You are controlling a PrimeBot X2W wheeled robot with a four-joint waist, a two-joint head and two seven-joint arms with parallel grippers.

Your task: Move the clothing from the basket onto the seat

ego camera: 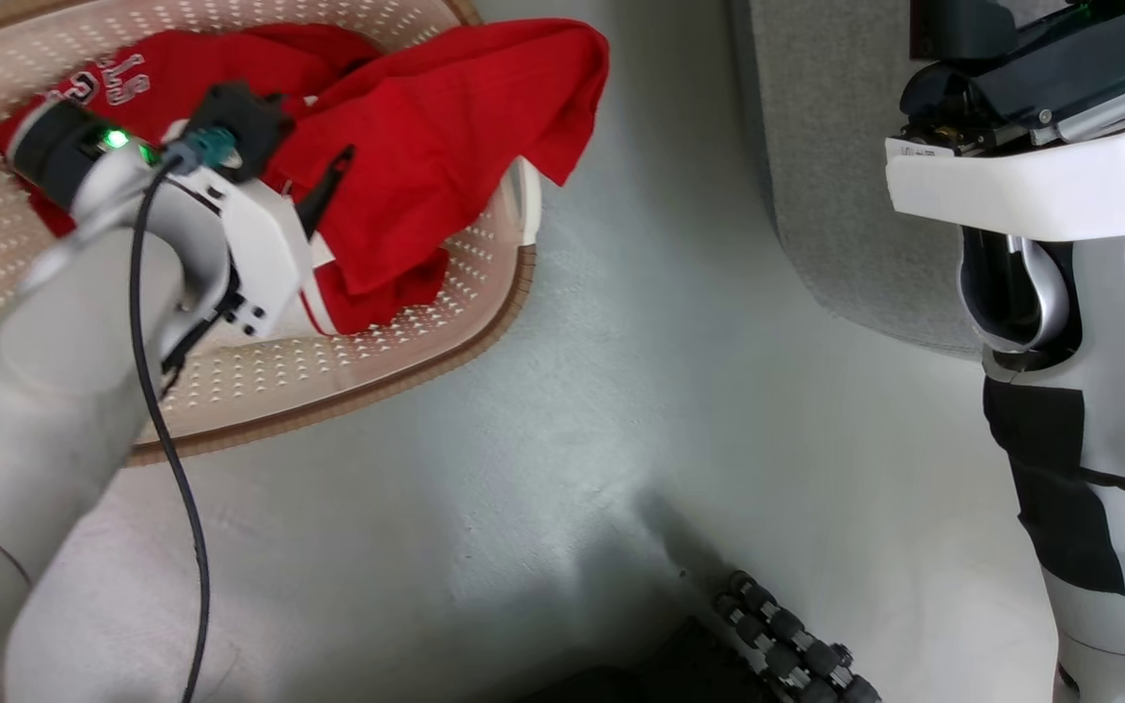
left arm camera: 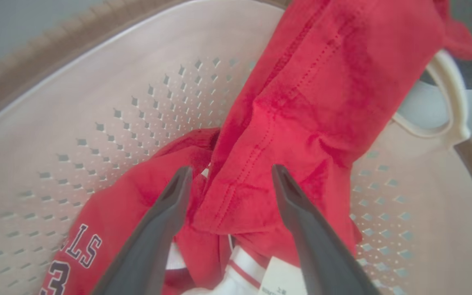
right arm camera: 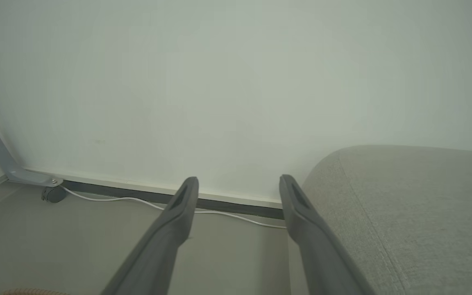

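The left tool point(left arm camera: 231, 170) was held released, jaws astride a fold of the clothing point(left arm camera: 301, 102) heaped in the basket point(left arm camera: 137, 82), where a draped end might be snagged on the handle point(left arm camera: 453, 98) and the basket dragged along.

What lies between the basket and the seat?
Bare grey floor, seen in the head view; the basket and the seat stand apart.

A plain pale wall point(right arm camera: 219, 82) meets the smooth grey floor point(ego camera: 572, 439) at a dark skirting strip point(right arm camera: 256, 209), where a white cable point(right arm camera: 109, 199) trails. The grey woven sofa point(right arm camera: 424, 213) stands near that wall, in soft, even light.
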